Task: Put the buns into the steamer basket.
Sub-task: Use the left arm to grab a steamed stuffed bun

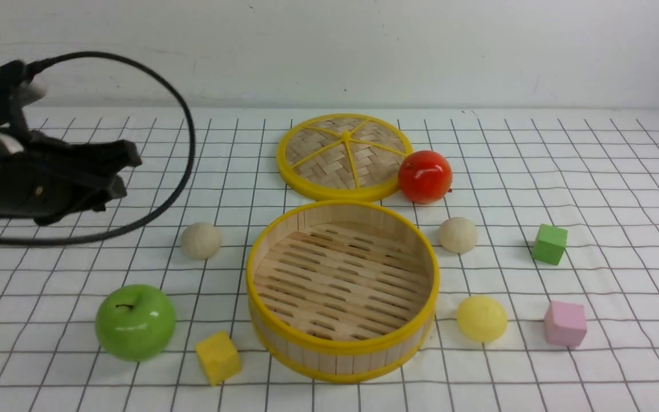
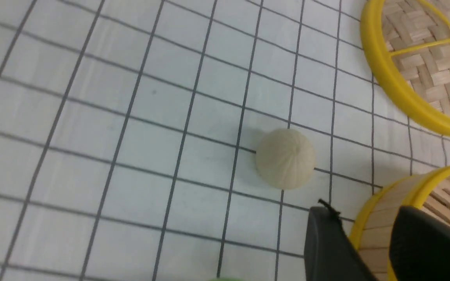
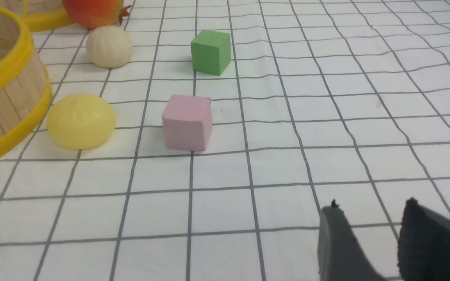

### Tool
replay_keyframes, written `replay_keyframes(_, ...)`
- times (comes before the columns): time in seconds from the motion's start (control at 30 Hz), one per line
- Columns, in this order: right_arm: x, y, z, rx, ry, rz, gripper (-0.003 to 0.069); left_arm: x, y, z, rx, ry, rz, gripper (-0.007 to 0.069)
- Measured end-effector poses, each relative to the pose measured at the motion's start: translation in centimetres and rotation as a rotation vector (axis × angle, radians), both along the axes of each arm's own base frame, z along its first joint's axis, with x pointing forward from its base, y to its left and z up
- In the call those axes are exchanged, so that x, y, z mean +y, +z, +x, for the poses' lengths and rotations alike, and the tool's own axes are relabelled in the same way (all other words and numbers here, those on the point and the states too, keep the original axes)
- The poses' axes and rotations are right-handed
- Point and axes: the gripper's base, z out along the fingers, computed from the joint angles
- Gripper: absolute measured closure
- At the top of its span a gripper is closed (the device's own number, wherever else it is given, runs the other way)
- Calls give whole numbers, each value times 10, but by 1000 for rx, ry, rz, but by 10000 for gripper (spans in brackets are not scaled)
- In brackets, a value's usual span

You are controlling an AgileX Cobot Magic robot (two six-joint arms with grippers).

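The round bamboo steamer basket with yellow rims sits on the white gridded tablecloth. The flat woven lid with yellow spokes lies just behind it. The black left gripper hovers at the left with its fingers spread. The black right gripper also stands parted. A glossy red fruit rests just beside the lid. All three buns lie outside the basket: one cream-white pleated bun to its left, a second cream-white bun to its right, and the pale yellow bun also to the right, nearer the camera.

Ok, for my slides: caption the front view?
Empty steamer basket flanked by left cream bun, right cream bun and yellow bun; left pincer open, holding nothing.
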Motion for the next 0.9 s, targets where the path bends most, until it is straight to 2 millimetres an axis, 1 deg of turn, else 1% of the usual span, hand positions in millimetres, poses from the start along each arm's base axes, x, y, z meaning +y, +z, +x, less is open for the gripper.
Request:
replay_keyframes(0.1, 0, 0, 0, 0, 0, 0, 418, -4, 1, 27, 83, -87, 74, 386)
replay_keyframes(0.23, 0, 0, 0, 0, 0, 0, 418, -9, 2, 53, 169, -155, 116, 386)
replay_keyframes(0.27, 0, 0, 0, 0, 0, 0, 418, -9, -1, 56, 181, -157, 115, 386)
replay_keyframes(0.3, 0, 0, 0, 0, 0, 0, 418, -13, -5, 66, 220, -174, 109, 386)
replay_keyframes(0.4, 0, 0, 0, 0, 0, 0, 418, -23, -20, 82, 278, -205, 107, 386)
replay_keyframes(0.47, 0, 0, 0, 0, 0, 0, 418, -29, -27, 88, 295, -222, 120, 386)
replay_keyframes(0.5, 0, 0, 0, 0, 0, 0, 418, -37, -39, 96, 316, -247, 155, 386)
replay_keyframes(0.57, 0, 0, 0, 0, 0, 0, 418, -40, -45, 100, 327, -257, 178, 386)
replay_keyframes(0.6, 0, 0, 0, 0, 0, 0, 418, -45, -55, 107, 342, -255, 202, 386)
replay_keyframes(0.8, 0, 0, 0, 0, 0, 0, 418, -48, -79, 124, 367, -192, 166, 386)
replay_keyframes(0.9, 0, 0, 0, 0, 0, 0, 418, -48, -85, 128, 366, -188, 173, 386)
